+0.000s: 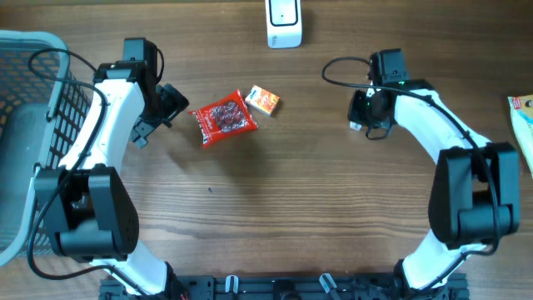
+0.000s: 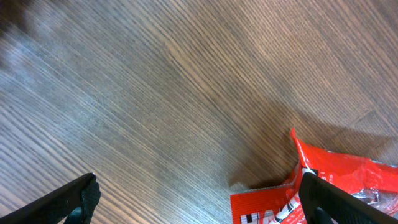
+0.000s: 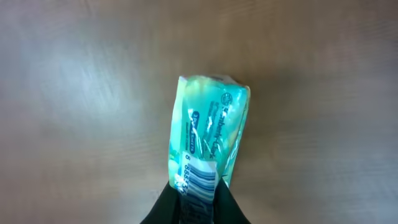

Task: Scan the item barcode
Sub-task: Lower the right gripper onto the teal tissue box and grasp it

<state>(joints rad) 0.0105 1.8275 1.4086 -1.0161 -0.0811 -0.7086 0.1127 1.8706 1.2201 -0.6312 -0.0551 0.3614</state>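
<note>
Teal-green see-through plastic packet (image 3: 208, 130): pinched by its barcode end in my right end effector (image 3: 194, 204), clenched tight on it. Black-and-white barcode strip (image 3: 200, 176) sits just above fingertips, brown wooden surface (image 1: 316, 192) blurry behind it. White boxy scanner (image 1: 283, 23) at far edge of surface, well apart from packet. My left end effector (image 2: 199, 205) spread wide, grasping nothing. Red crinkly snack bag (image 2: 336, 171) lies flat right by one finger. Small orange carton (image 1: 264, 100) just beside red bag. Grey mesh basket (image 1: 33, 100) way off left.
</note>
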